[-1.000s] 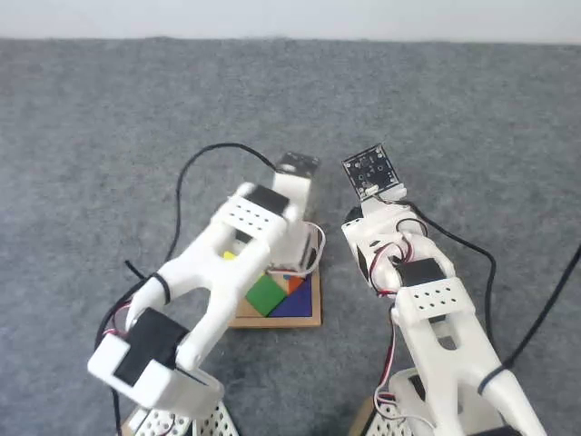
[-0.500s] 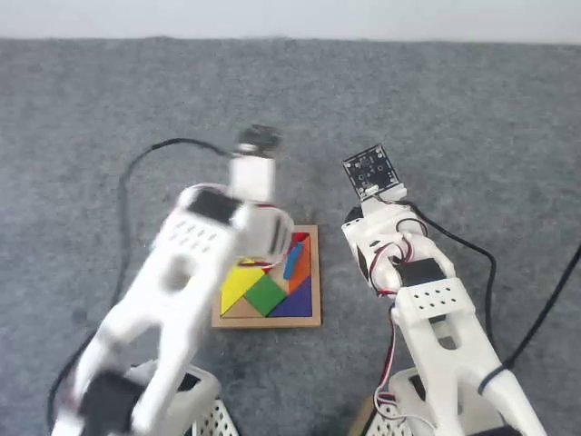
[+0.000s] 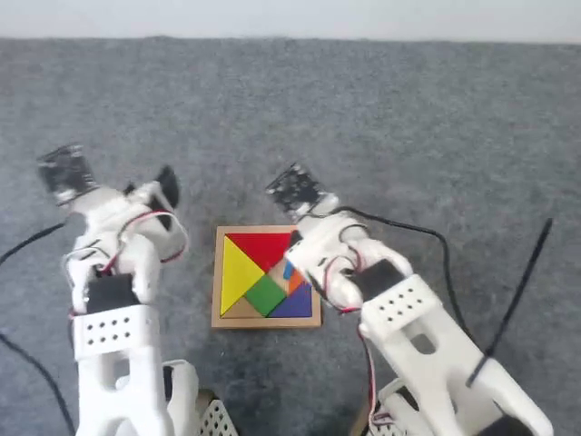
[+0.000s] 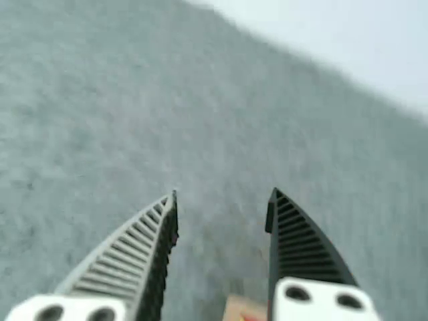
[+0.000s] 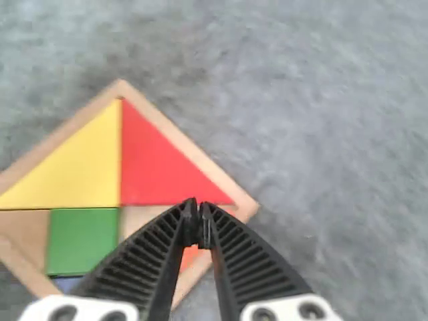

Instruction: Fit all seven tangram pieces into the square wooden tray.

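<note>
We see one grey carpet (image 3: 436, 136) under two arms: the left gripper (image 4: 223, 200) hangs beside the square wooden tray (image 3: 268, 322), its fingers spread apart, and the right gripper (image 5: 198, 206) sits above it, fingers pressed together on nothing. That one tray, between the arms, holds one red triangle (image 3: 261, 247), one yellow triangle (image 3: 236, 272) and one green square (image 3: 265, 293).

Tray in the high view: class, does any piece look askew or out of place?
One small blue piece near the tray's right side looks tilted, seemingly lying across the orange piece instead of flat; the shut right gripper hides most of it. The red piece, yellow piece and green piece sit flush.
</note>
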Robot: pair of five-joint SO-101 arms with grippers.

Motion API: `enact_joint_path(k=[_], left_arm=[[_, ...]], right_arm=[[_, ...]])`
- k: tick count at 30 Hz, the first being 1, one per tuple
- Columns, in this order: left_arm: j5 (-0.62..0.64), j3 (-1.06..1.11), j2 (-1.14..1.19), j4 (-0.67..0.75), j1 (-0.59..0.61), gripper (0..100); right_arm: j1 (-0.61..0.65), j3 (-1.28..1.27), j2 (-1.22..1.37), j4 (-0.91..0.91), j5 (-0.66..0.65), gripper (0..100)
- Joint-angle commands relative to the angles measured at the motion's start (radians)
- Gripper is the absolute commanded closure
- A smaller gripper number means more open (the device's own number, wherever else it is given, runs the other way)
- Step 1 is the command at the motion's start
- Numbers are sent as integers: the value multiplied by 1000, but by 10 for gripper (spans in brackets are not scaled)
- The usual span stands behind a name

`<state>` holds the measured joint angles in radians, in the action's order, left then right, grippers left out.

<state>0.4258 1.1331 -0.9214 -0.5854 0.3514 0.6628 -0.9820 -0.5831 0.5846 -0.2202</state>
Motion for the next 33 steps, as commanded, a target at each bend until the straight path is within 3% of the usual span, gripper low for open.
enact_joint_path(k=[1,6,13,21,28,33], left_arm=[[61,-45,95,83,75,791],[63,-173,342,86,95,791],[57,-329,585,43,98,791],[55,-364,603,-14,98,791],[55,-364,605,-14,98,791],[55,-364,603,-14,98,791]], right_arm=[[22,123,153,5,0,991],[-35,206,305,12,-2,991],[-96,212,205,116,-8,992],[-94,224,305,134,-6,992],[18,298,400,142,-3,992],[28,311,420,134,-9,992]])
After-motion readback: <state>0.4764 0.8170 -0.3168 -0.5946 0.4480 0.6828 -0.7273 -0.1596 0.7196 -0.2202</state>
